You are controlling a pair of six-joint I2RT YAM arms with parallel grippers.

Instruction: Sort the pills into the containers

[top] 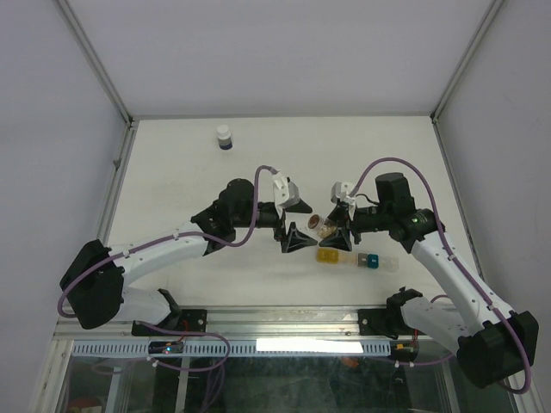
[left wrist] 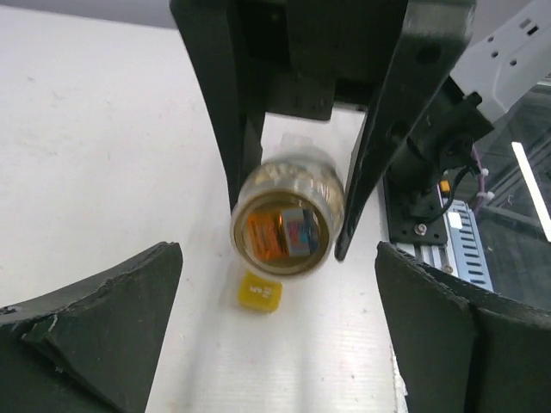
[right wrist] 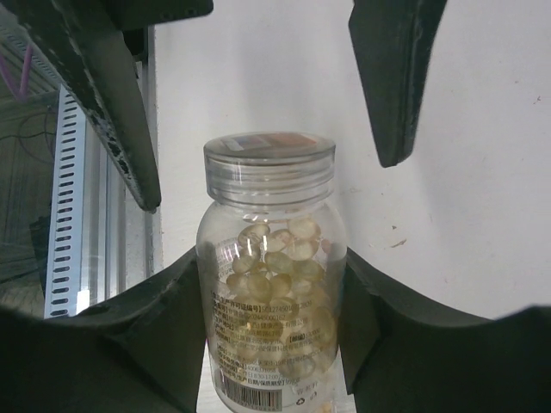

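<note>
My right gripper is shut on a small clear vial and holds it sideways above the table, capped end toward the left arm. In the right wrist view the vial sits between my fingers, with several tan pills inside and a clear cap on it. My left gripper is open, facing the cap, its fingers on either side of it and apart from it. In the left wrist view the vial shows end-on beyond my open gripper. The containers strip lies on the table just below the vial; its yellow compartment shows.
A white-capped dark blue bottle stands at the back left of the white table. Walls enclose the table on three sides. An aluminium rail runs along the near edge.
</note>
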